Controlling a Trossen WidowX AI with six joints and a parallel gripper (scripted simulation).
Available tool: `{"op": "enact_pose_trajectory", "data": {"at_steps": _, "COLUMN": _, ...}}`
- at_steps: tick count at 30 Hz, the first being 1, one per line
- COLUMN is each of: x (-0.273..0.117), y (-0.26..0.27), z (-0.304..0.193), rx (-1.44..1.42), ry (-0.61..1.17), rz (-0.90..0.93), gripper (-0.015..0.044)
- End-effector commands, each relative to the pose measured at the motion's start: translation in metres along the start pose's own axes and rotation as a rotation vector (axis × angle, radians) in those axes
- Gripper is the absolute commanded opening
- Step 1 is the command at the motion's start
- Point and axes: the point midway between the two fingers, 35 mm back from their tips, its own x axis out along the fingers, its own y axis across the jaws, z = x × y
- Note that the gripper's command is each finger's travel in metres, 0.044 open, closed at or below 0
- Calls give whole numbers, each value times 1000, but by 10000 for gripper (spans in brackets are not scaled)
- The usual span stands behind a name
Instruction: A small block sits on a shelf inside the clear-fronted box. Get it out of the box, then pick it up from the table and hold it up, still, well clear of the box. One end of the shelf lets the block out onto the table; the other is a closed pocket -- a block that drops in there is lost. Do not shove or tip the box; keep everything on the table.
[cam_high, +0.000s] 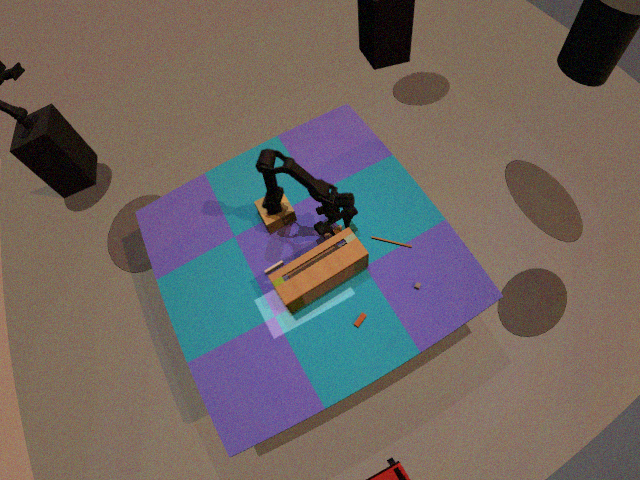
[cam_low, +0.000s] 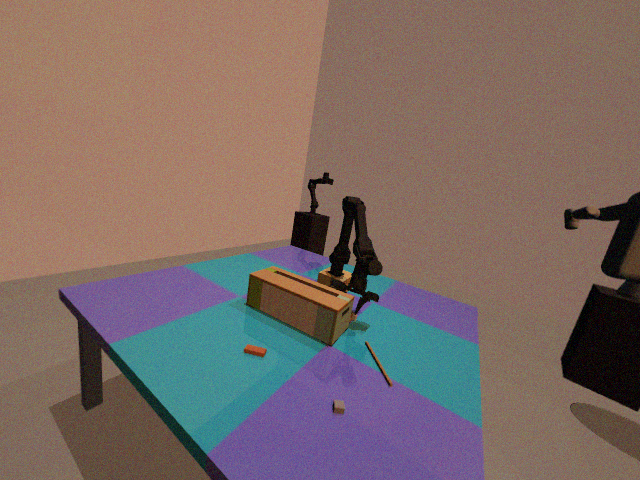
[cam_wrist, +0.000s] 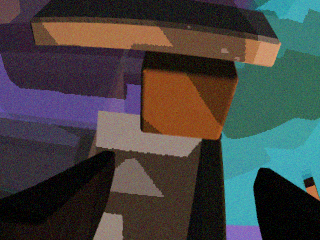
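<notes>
The long wooden box (cam_high: 330, 271) (cam_low: 289, 304) stands on the table with a narrow slot in its top. In the wrist view, an orange block (cam_wrist: 185, 105) is outside the box, between a long tan bar (cam_wrist: 105, 34) and a pale-edged brown surface that looks like part of the box. The block appears to be down on the table. My gripper (cam_wrist: 187, 171) (cam_high: 334, 227) is open and empty, low behind the box's right end. Its fingers point toward the block but are not around it. In the exterior view the box hides part of the fingers and the block.
A thin stick (cam_high: 391, 241) (cam_low: 378, 363) lies right of the box. A small pale cube (cam_high: 417, 285) (cam_low: 338, 407) and a red-orange brick (cam_high: 360, 320) (cam_low: 255, 350) lie on the box's front side. A pale bar (cam_high: 273, 267) lies behind the box's left end.
</notes>
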Motion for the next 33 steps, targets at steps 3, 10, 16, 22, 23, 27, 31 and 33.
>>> {"op": "enact_pose_trajectory", "data": {"at_steps": 3, "x": 12, "y": 3, "z": 10, "rx": -8, "ry": -12, "rz": 10, "gripper": 285}}
{"op": "enact_pose_trajectory", "data": {"at_steps": 10, "x": 21, "y": 3, "z": 15, "rx": -8, "ry": -12, "rz": 10, "gripper": 285}}
{"op": "enact_pose_trajectory", "data": {"at_steps": 16, "x": 29, "y": 4, "z": 21, "rx": -8, "ry": -12, "rz": 10, "gripper": 285}}
{"op": "enact_pose_trajectory", "data": {"at_steps": 22, "x": 31, "y": 4, "z": 22, "rx": -8, "ry": -12, "rz": 10, "gripper": 233}}
{"op": "enact_pose_trajectory", "data": {"at_steps": 23, "x": 31, "y": 4, "z": 22, "rx": -8, "ry": -12, "rz": 10, "gripper": 206}}
{"op": "enact_pose_trajectory", "data": {"at_steps": 27, "x": 31, "y": 4, "z": 22, "rx": -8, "ry": -12, "rz": 10, "gripper": 101}}
{"op": "enact_pose_trajectory", "data": {"at_steps": 31, "x": 31, "y": 4, "z": 22, "rx": -8, "ry": -12, "rz": 10, "gripper": 75}}
{"op": "enact_pose_trajectory", "data": {"at_steps": 33, "x": 30, "y": 2, "z": 20, "rx": 14, "ry": -9, "rz": 5, "gripper": 22}}
